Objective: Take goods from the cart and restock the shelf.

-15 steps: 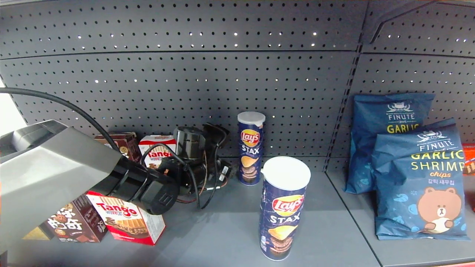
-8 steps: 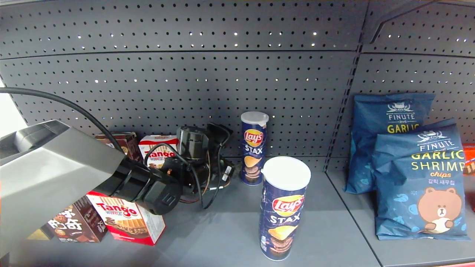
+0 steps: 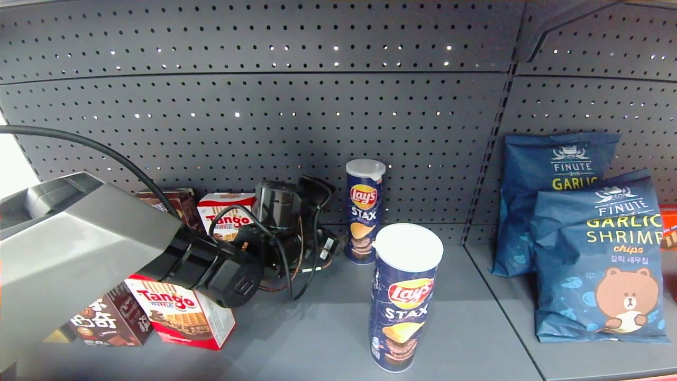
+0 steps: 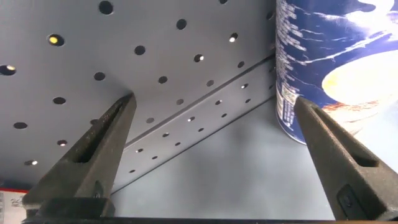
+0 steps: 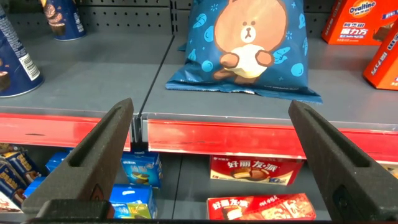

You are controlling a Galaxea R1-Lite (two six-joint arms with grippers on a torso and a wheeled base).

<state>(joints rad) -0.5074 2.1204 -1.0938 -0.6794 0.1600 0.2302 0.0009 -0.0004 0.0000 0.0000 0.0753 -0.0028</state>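
Observation:
Two dark blue chip cans stand upright on the grey shelf [image 3: 317,328]. One can [image 3: 364,211] is at the back by the pegboard, the other [image 3: 404,296] stands nearer the front edge. My left gripper [image 3: 322,233] lies low on the shelf just left of the back can. In the left wrist view this gripper [image 4: 214,102] is open with nothing between its fingers, and the back can [image 4: 336,62] stands just beyond one fingertip. My right gripper [image 5: 211,107] is open and empty out in front of the shelf's red edge rail [image 5: 217,137].
Red-and-white wafer boxes [image 3: 182,312] and brown boxes [image 3: 106,317] fill the shelf's left. Blue shrimp chip bags [image 3: 597,259] lean at the right beyond a divider. Orange boxes [image 5: 360,22] stand farther right. A lower shelf holds more packets [image 5: 255,171].
The left arm has crept to the right along the back of the shelf, and the back chip can has shifted a little to the right with it. The front can has stayed put.

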